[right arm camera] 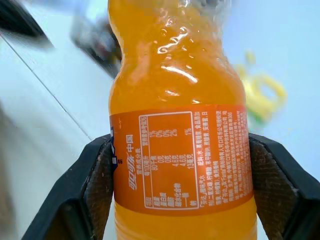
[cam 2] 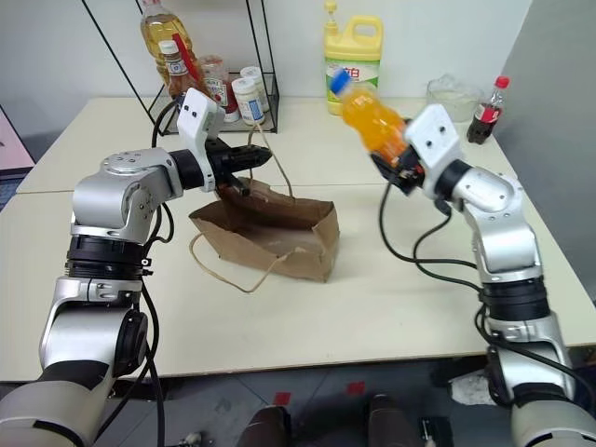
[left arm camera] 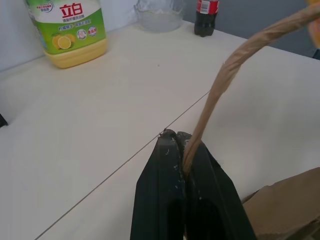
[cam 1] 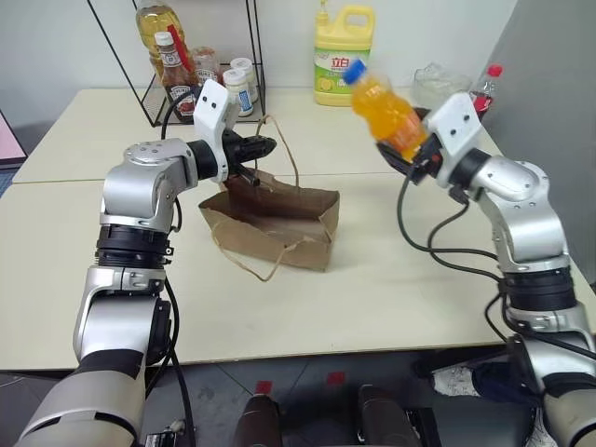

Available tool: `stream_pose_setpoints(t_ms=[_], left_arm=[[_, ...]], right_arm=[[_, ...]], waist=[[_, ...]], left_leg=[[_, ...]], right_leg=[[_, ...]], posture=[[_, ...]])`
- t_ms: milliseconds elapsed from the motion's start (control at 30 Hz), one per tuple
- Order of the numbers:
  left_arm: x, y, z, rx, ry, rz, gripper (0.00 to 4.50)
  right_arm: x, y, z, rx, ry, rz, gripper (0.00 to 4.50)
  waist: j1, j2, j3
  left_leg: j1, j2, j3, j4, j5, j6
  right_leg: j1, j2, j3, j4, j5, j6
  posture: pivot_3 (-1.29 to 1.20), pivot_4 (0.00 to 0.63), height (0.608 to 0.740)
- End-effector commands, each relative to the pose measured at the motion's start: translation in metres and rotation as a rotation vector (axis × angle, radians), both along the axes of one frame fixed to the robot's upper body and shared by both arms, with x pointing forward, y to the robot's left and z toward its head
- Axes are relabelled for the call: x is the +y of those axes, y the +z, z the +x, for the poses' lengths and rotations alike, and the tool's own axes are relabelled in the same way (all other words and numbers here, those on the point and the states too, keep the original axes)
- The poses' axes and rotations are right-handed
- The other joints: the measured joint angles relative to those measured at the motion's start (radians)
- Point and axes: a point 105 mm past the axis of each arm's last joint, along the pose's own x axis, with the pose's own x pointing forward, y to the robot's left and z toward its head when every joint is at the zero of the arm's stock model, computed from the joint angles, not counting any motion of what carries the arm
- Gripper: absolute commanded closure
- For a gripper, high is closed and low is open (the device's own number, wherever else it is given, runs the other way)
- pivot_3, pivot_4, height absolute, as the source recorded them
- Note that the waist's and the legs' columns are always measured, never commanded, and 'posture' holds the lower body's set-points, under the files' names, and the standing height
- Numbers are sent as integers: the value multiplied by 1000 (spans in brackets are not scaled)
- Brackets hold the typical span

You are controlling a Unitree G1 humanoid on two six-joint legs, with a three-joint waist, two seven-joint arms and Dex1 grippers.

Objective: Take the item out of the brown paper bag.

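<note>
On the left, the left gripper (cam 1: 264,146) was pinched fully shut on one twisted-paper handle (left arm camera: 235,67) of the brown paper bag (cam 1: 279,228), holding that loop up while the bag sat on the pale table (cam 1: 372,279) with its mouth open. To the right, well clear of the bag and above the table, the right gripper (cam 1: 410,154) clamped the orange drink bottle (cam 1: 384,107) around its labelled lower body — fingers spread wide to span it, one pad pressed to each side. The bottle tilted, its blue cap (cam 1: 354,70) pointing up and toward the bag side. To finish well, the bottle probably wanted lowering upright onto bare table — away from the bag — before the grip eased.
</note>
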Motion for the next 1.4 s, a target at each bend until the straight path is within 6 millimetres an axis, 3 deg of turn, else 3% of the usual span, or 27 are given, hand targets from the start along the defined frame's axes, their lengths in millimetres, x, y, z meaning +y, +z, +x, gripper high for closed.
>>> stream_pose_setpoints(t_ms=[33,200,400,467,567,600,833,967,1233,1333,1400], left_arm=[[-4,18,-4,-73,-23,0,4500],[-7,18,-3,-75,-26,-2,4500],[-8,16,-4,-74,-26,-4,4500],[-7,16,-5,-73,-25,-4,4500],[-5,16,-5,-74,-15,-2,4500],[-4,16,-5,-74,-12,-1,4500],[4,15,-6,-69,9,3,4500],[9,18,-11,-57,-13,-34,3631],[16,21,-21,-34,-56,-47,1220],[30,35,-27,-70,-18,-101,260],[45,44,-34,-106,19,-159,29]], right_arm=[[-30,-19,3,72,-96,-116,1180],[-69,-75,-2,304,-121,-364,1180],[-82,-106,-4,450,-114,-419,1180],[-82,-111,-4,468,-105,-435,1180],[-80,-111,-3,474,-97,-432,158],[-79,-110,-3,477,-93,-428,32],[-68,-93,-4,415,-53,-404,32],[-56,-70,-11,351,-42,-329,0],[-41,-59,-27,329,-47,-243,0],[-39,-55,-34,316,-80,-162,0],[-34,-56,-41,303,-104,-81,0]], waist=[[-1,0,0],[-7,2,1],[-10,2,2],[-10,2,2],[-10,2,2],[-10,2,2],[-10,2,2],[-9,2,2],[-6,2,2],[-7,2,2],[-7,2,2]], left_leg=[[0,0,0,0,0,0],[0,0,1,0,0,0],[1,0,1,0,0,0],[1,0,1,1,0,0],[1,0,1,1,0,0],[1,0,1,1,0,0],[1,0,0,2,0,0],[1,0,0,2,0,0],[0,0,0,2,0,0],[0,0,0,2,0,0],[0,0,0,2,0,0]], right_leg=[[0,0,0,0,0,0],[0,0,1,0,0,0],[0,0,1,0,0,0],[0,0,1,0,0,0],[1,0,1,0,0,0],[1,0,1,0,0,0],[1,0,1,0,0,0],[0,0,1,0,0,0],[0,0,1,1,0,0],[0,0,1,1,0,0],[0,0,1,1,0,0]], posture=[[0,150,740],[0,150,740],[0,150,740],[0,150,740],[0,150,740],[0,150,740],[0,150,740],[0,150,740],[0,150,740],[0,150,740],[0,150,740]])
